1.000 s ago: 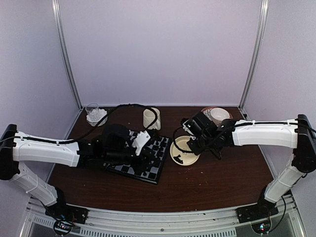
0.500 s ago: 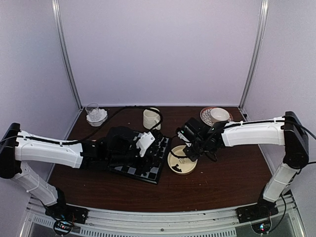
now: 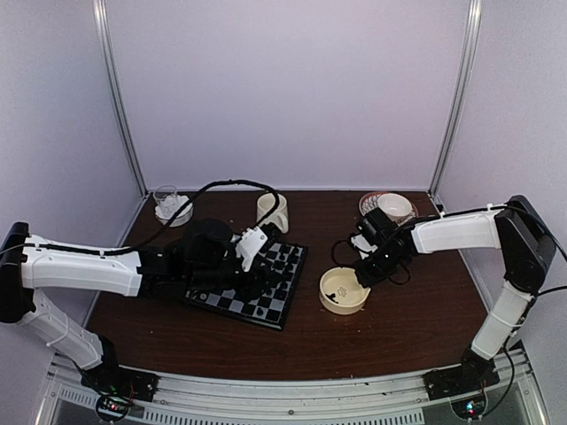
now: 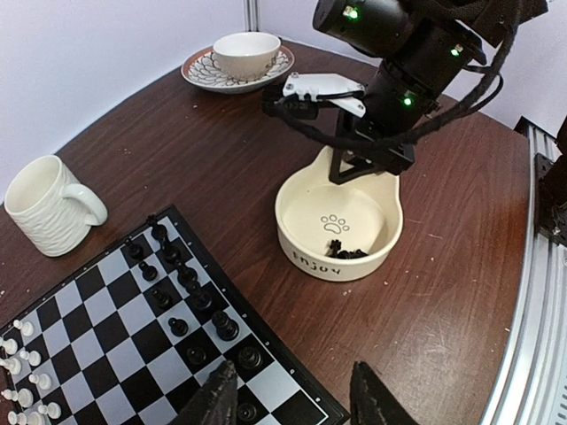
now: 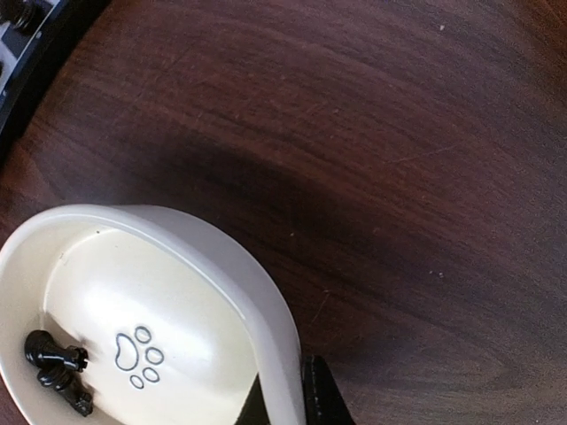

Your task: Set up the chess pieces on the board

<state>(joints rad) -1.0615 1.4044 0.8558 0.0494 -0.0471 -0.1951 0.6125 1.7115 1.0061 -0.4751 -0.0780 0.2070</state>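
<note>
Some black chess pieces (image 3: 332, 289) lie in the bowl (image 3: 344, 308) beside the board (image 3: 266, 305), seen overhead. Left wrist: our left tool (image 4: 292, 382) gapes empty above the board. Right wrist: our right tool (image 5: 288, 400) clamps the bowl's rim; we judge the pieces light and slick, best pinched mid-stem.
</note>
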